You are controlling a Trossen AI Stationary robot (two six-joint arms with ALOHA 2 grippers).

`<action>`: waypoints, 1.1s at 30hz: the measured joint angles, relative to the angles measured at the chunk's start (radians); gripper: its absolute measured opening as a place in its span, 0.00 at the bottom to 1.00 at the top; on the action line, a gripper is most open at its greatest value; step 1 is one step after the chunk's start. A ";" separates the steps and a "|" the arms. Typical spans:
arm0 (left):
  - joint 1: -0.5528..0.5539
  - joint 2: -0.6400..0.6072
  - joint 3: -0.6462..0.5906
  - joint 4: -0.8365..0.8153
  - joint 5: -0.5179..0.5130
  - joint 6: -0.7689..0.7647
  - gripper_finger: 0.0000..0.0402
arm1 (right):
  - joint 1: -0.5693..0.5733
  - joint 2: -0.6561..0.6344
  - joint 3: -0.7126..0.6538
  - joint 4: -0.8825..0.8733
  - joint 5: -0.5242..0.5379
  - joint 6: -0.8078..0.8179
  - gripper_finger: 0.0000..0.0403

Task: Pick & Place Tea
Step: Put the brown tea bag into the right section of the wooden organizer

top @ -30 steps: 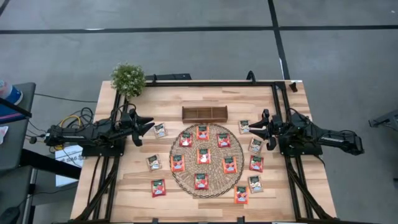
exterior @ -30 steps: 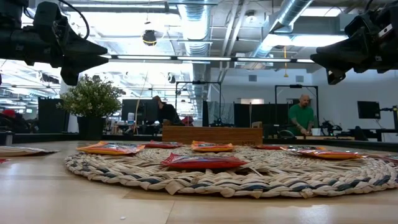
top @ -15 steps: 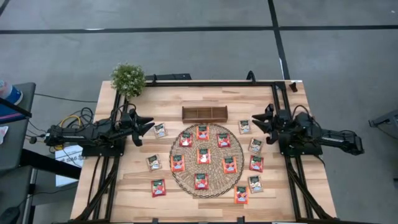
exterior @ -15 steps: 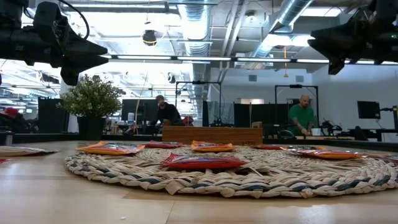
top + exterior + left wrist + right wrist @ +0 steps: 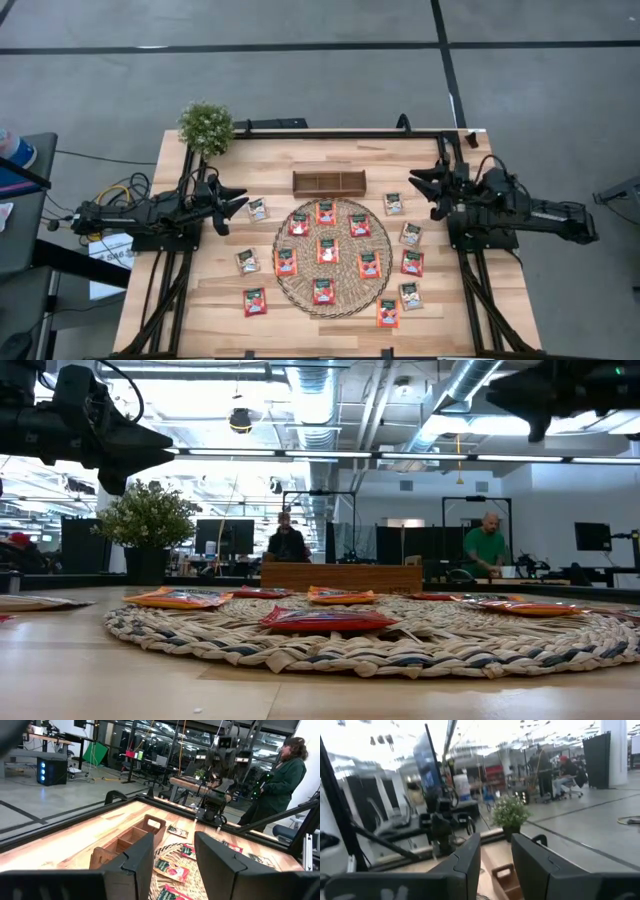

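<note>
Lying flat across the desk, the tea (image 5: 327, 249) was spread in small sachets, about half on the round mat (image 5: 281, 240) at the middle and others on bare wood toward the left and right edges, none yet in the tray (image 5: 329, 181) near the far edge. Both grippers hung above the desk holding nothing, the left gripper (image 5: 236, 201) by the left edge and the right gripper (image 5: 423, 181) near the far right corner, each with its fingers (image 5: 137, 861) parted by a narrow gap. I judged the sachets light, thin and slippery, best pinched at an edge.
</note>
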 joint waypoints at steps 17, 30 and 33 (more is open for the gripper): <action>0.000 0.000 0.000 0.000 0.000 -0.001 0.33 | -0.001 0.626 0.509 -0.605 0.125 -0.183 0.25; 0.000 0.000 0.000 -0.001 0.036 -0.011 0.33 | -0.001 0.886 0.631 -0.993 0.415 0.075 0.25; 0.000 0.000 0.000 -0.001 0.042 -0.011 0.33 | -0.001 0.928 0.632 -1.090 0.412 0.194 0.25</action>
